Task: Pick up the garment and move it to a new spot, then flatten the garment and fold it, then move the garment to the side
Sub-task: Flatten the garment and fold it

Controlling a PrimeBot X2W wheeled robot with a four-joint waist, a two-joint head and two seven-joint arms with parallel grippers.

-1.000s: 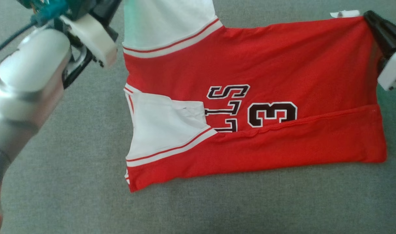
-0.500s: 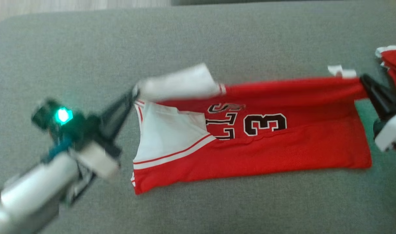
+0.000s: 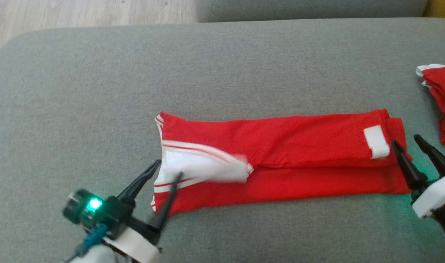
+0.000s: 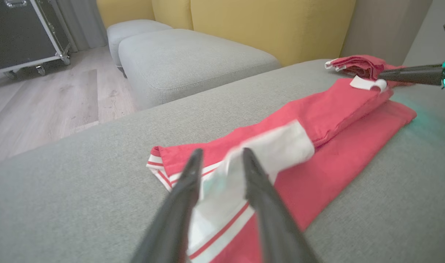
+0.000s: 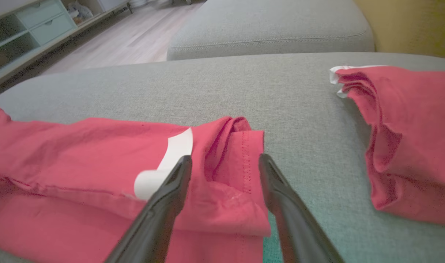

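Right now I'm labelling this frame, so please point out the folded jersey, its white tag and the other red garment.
folded jersey [image 3: 299,135]: head view, on its red upper fold.
white tag [image 3: 376,142]: head view, middle of the tag.
other red garment [image 3: 443,95]: head view, on its red cloth near the picture's right edge.

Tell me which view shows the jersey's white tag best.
Head view: the white tag lies whole and clear on the jersey. The right wrist view has a finger across it; the left wrist view shows it small and far.
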